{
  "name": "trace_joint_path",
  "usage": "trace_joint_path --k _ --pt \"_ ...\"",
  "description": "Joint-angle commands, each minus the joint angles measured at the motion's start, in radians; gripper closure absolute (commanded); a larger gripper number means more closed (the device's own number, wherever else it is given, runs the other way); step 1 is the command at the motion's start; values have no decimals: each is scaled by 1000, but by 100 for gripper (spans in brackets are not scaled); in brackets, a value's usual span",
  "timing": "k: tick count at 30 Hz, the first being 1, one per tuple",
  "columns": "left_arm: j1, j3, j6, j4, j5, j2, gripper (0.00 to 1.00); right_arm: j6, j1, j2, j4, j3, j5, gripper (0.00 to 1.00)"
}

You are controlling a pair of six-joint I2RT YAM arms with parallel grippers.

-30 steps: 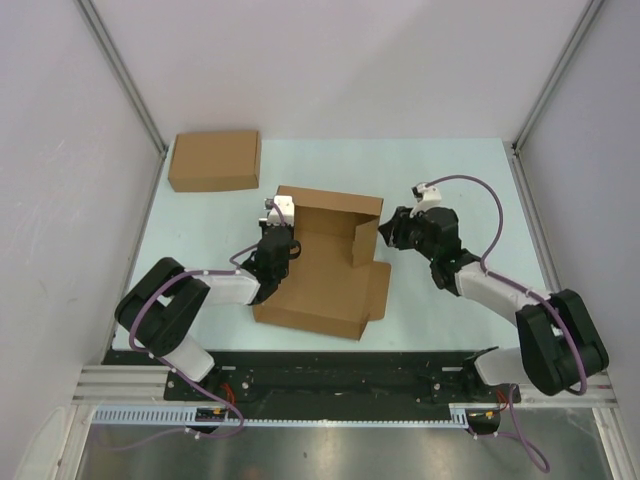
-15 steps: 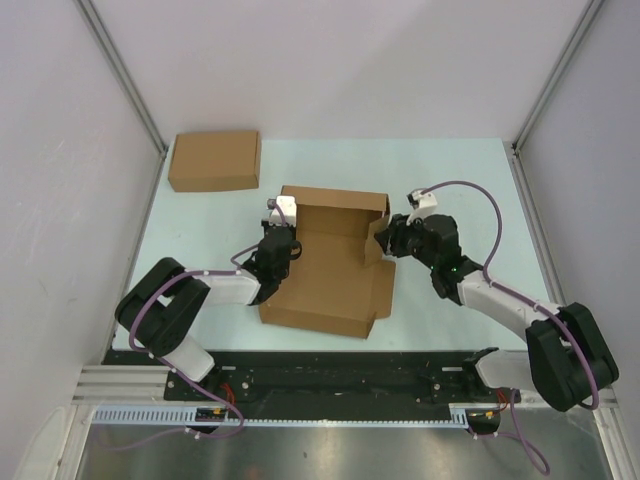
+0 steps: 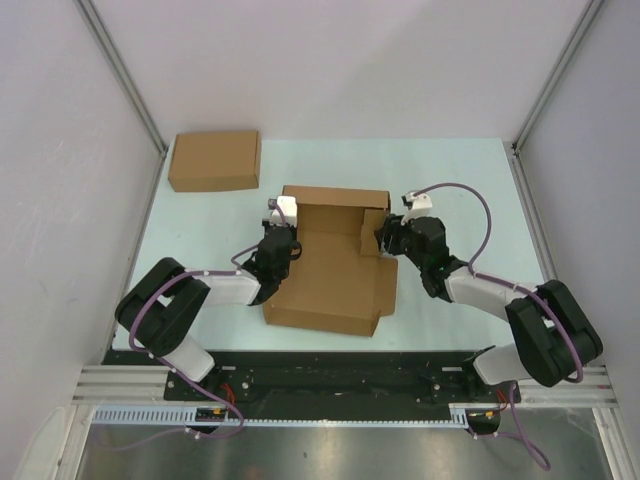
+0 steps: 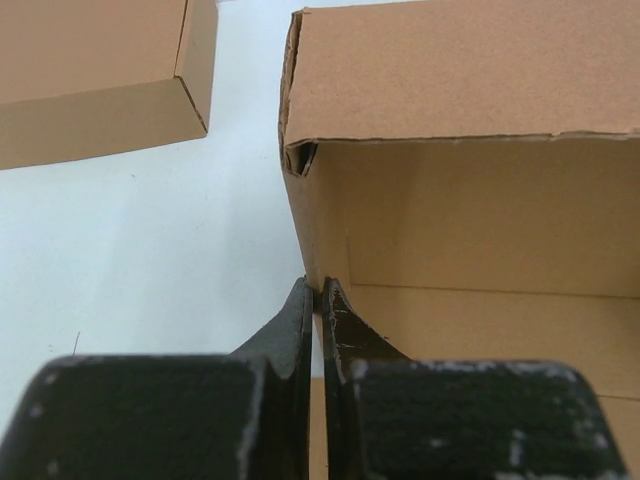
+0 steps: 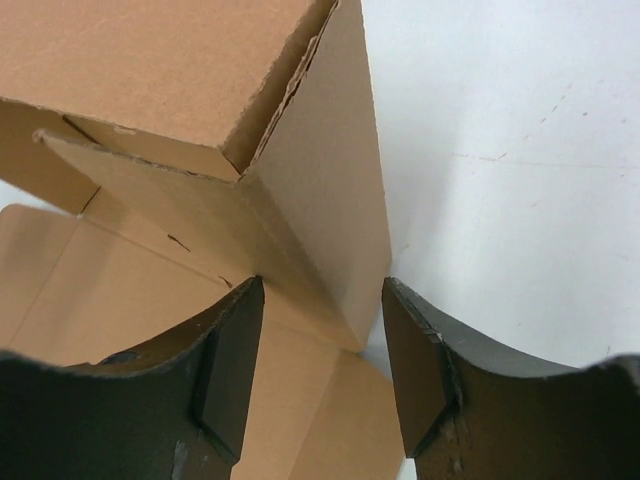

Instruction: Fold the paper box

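The paper box [image 3: 330, 275] lies half-folded mid-table, a brown cardboard sheet with its back wall and side flaps standing up. My left gripper [image 3: 289, 243] is shut on the box's left side wall; the left wrist view shows its fingertips [image 4: 318, 292] pinching the thin edge of that wall, with the paper box [image 4: 480, 230] beyond. My right gripper [image 3: 384, 238] is at the box's right rear corner. In the right wrist view it [image 5: 322, 300] stands open astride the upright right side flap of the paper box [image 5: 180, 60], with a gap on the outer side.
A ready-made flat brown cardboard box [image 3: 214, 160] lies at the table's far left corner and shows again as the box [image 4: 90, 80] in the left wrist view. Frame posts and white walls close in the pale table [image 3: 460, 180] on three sides.
My right gripper has stayed at the box's right side flap and opened wider. The box has slid slightly right. The left gripper has kept its grip.
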Motion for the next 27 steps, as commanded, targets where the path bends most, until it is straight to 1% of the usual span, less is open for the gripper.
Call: trace_joint_path --k 1,8,11,14,17,18,21,22,23,24,25,26,27 --pt "-11 -14 13 10 18 -19 100 -30 15 45 125 0 114 43" --pt "-11 -23 10 16 18 -24 100 -98 68 136 346 -18 209 43" --pt "-13 -24 9 18 15 -25 100 -131 91 175 410 -20 247 45" --pt "-14 -27 4 19 14 -25 100 -148 104 208 461 -20 310 52" --pt "-16 -27 3 21 8 -25 100 -148 112 237 496 -20 348 64" --pt "-16 -27 1 22 8 -25 100 -147 115 243 510 -18 359 72" --pt "-17 -27 -2 22 -1 -24 100 -157 124 260 530 -20 379 84" --pt "-17 -27 -5 22 -2 -24 100 -162 126 263 538 -18 390 85" --pt "-16 -27 -10 22 -3 -24 100 -165 127 272 542 -18 401 86" --pt "-16 -27 -16 19 -5 -24 100 -171 129 278 559 -18 402 84" --pt "-16 -27 -29 19 -5 -24 100 -174 129 287 568 -18 405 80" --pt "-17 -29 -37 19 -5 -24 100 -174 132 294 574 -17 407 72" --pt "-17 -30 -43 21 -5 -24 100 -174 131 306 581 -15 407 68"
